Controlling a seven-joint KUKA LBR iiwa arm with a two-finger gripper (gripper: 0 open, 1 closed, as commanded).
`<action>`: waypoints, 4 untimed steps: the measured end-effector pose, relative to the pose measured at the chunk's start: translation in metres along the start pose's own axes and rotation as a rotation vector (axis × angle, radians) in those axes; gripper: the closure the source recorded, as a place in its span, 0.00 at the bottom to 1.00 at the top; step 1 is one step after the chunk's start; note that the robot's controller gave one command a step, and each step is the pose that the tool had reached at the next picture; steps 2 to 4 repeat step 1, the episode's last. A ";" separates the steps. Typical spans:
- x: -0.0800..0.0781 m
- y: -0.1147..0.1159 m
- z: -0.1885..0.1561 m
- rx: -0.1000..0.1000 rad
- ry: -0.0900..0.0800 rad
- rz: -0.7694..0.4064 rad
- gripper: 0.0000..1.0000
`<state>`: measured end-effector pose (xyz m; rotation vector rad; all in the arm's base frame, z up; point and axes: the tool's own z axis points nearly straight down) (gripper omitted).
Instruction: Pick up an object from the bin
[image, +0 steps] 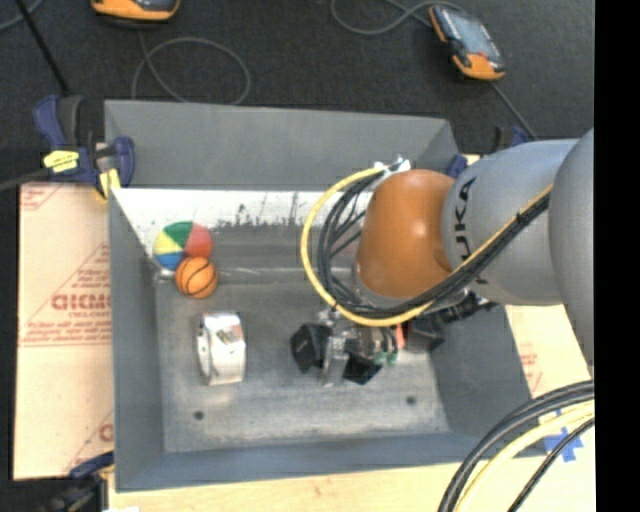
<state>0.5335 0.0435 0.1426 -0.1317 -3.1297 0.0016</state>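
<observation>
The grey metal bin (135, 300) is seen with its floor largely bare, and three loose things are not heaped but spread along its 9 o'clock half. The arm (520, 230) is brought in from 3 o'clock, its wrist capped by an orange cover (405, 235) ringed with cables. Below the cover the pincer (335, 358) is set low over the floor, slightly towards 4 o'clock of the bin's middle; its two black fingers (305, 345) are spread apart, and nothing is seen held between them. The nearest thing, a white cylindrical object (221, 347), is laid on its side at 9 o'clock of the pincer and clear of it, with its long axis run roughly from 12 to 6 o'clock. In the 10 o'clock corner a multicoloured ball (180, 243) is lodged against the wall, and a smaller orange ball (197, 277) is found touching it at its 5 o'clock side.
</observation>
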 end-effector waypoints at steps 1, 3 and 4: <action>-0.001 0.000 -0.020 -0.001 -0.006 -0.001 1.00; -0.001 0.000 -0.020 -0.001 -0.006 -0.001 1.00; -0.001 0.000 -0.020 -0.001 -0.006 -0.001 1.00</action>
